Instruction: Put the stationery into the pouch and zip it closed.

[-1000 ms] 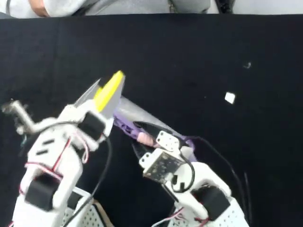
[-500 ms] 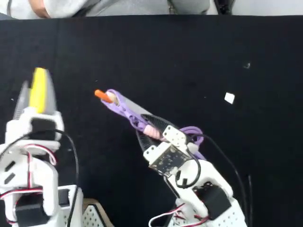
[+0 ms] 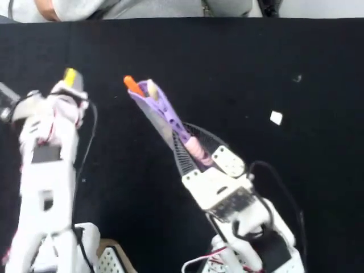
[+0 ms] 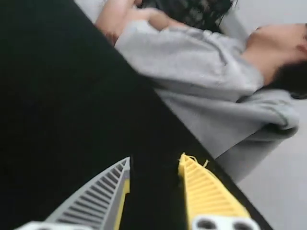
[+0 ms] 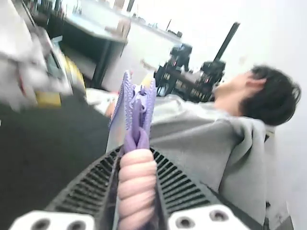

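1 second ago we saw the left gripper over the pouch. Since then it has swung out to the left of the table and stretched forward, well apart from the pouch. The right gripper has pushed ahead, and the pouch's orange-tipped end now points farther up the table.

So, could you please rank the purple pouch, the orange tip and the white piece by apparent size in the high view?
1. purple pouch
2. orange tip and white piece: nearly alike, and the tip may be nearer the camera, so unranked.
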Controlling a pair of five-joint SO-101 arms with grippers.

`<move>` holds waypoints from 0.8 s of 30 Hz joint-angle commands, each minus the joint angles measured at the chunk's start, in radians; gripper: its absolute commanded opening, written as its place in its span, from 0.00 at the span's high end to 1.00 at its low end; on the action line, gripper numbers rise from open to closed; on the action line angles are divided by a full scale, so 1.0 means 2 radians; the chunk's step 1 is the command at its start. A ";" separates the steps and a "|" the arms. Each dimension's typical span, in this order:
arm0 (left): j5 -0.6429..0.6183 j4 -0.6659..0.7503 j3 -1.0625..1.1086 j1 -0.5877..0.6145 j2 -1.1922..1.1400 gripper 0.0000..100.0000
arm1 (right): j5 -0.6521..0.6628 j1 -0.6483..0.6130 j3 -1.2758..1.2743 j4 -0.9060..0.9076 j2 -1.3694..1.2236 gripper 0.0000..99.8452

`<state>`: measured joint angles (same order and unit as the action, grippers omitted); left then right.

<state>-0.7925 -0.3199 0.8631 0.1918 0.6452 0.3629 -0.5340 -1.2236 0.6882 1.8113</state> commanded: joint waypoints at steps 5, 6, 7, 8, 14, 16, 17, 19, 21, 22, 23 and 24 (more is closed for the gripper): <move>-0.003 0.007 -0.145 -0.026 -0.237 0.80 | -0.015 0.005 0.056 -0.005 0.057 0.99; -0.003 -0.004 -0.162 -0.022 -0.250 0.80 | -0.015 0.005 0.055 -0.003 0.057 0.99; -0.003 -0.025 -0.182 -0.010 -0.253 0.80 | -0.014 0.005 0.053 -0.002 0.057 0.99; -0.003 -0.055 -0.204 0.001 -0.250 0.80 | -0.014 0.005 0.049 -0.002 0.057 0.99; -0.003 -0.298 -0.373 0.037 -0.236 0.80 | -0.010 0.005 0.023 -0.007 0.057 0.99; -0.003 -0.364 -0.426 0.031 -0.239 0.79 | -0.010 0.005 0.019 -0.007 0.057 0.99; -0.002 -0.393 -0.451 0.025 -0.242 0.79 | -0.010 0.005 0.018 -0.007 0.057 0.99; 0.008 -0.443 -0.505 0.013 -0.249 0.79 | -0.010 0.005 0.018 -0.004 0.057 0.99; 0.035 -0.489 -0.559 -0.003 -0.258 0.79 | -0.010 0.005 0.017 -0.003 0.057 0.99; 0.046 -0.510 -0.585 -0.010 -0.262 0.79 | -0.010 0.005 0.017 -0.002 0.057 0.99; 0.052 -0.529 -0.609 -0.016 -0.268 0.79 | -0.010 0.005 0.017 -0.002 0.057 0.99; 0.056 -0.548 -0.629 -0.023 -0.273 0.79 | -0.010 0.005 0.017 -0.002 0.057 0.99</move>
<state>-0.7173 -1.3157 -0.2186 0.1857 0.1051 0.3429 -0.5340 -1.2052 0.6897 1.8113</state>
